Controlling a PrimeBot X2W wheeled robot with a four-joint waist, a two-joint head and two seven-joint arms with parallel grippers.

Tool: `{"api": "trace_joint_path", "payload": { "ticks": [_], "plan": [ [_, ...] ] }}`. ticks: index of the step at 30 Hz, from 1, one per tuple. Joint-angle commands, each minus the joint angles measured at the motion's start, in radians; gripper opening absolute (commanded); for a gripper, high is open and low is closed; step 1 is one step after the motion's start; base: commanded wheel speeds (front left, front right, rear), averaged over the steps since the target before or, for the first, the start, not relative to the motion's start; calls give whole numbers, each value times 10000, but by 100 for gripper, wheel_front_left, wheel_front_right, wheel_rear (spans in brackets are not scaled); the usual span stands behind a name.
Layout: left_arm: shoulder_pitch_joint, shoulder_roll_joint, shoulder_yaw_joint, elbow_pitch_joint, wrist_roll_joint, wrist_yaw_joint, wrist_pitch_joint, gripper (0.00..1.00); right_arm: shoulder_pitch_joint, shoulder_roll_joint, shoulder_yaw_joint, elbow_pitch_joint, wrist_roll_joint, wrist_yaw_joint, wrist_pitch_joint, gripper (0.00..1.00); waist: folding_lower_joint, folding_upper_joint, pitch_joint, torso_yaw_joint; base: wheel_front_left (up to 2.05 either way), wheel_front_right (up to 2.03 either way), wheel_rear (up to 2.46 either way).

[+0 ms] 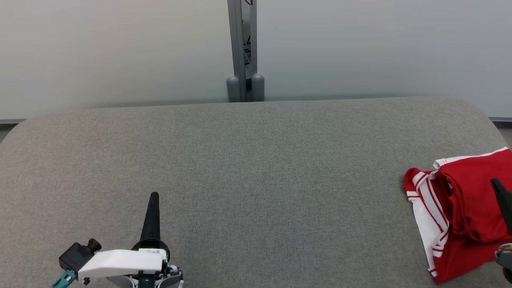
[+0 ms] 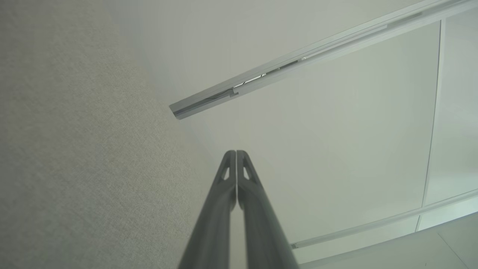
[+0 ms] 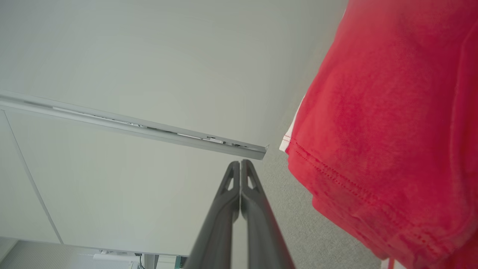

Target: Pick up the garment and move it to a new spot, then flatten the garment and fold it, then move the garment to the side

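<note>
Left fingers [image 2: 224, 194] closed, empty, over grey counter [image 1: 256, 160]; right fingers [image 3: 226, 201] closed, empty, beside red garment [image 1: 460, 212] at counter's right.

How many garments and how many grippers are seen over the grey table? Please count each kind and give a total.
Garments: 1, the red and white garment, at the table's right end.
Grippers: 2, the left gripper and the right gripper, both shut.
Total: 3.

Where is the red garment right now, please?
In the head view, the garment lies bunched at the far right of the grey table, by the right gripper, far from the left gripper.
</note>
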Motion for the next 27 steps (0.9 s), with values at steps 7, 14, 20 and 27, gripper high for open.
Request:
{"api": "trace_joint_path", "payload": {
  "ticks": [7,14,20,27],
  "plan": [
    [-352,-51,72,39,-683,-244,-86,0,-331,-140,-265,220,718,4,326,0,0,-1,32,22,0,0,0],
    [-453,-148,87,113,-1195,-402,-130,0,-491,-199,-461,387,1241,4,566,0,0,-1,62,43,0,0,0],
    [-478,-218,97,175,-1609,-518,-161,0,-628,-242,-597,550,1657,4,755,0,0,-1,88,61,0,0,0],
    [-559,-269,108,228,-2024,-658,-189,0,-722,-273,-753,706,2077,4,918,0,0,-1,114,79,0,0,0]
  ]
}}
